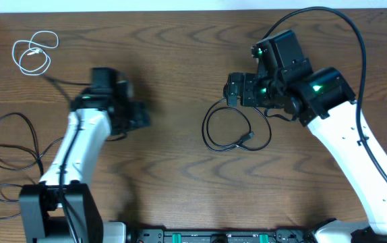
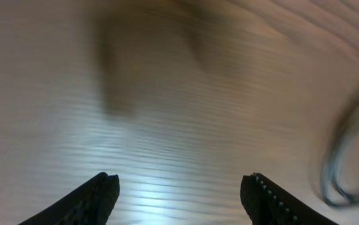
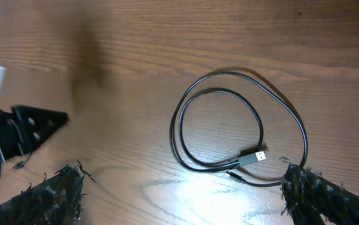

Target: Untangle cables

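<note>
Left fingers [image 2: 95,197] and right fingers [image 3: 48,194] spread wide (both empty), the latter above a black cable [image 3: 252,157].

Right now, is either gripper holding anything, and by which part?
Nothing is held. The left gripper and right gripper both have fingers spread, empty; the coiled black USB cable lies loose on the table below the right one.
</note>
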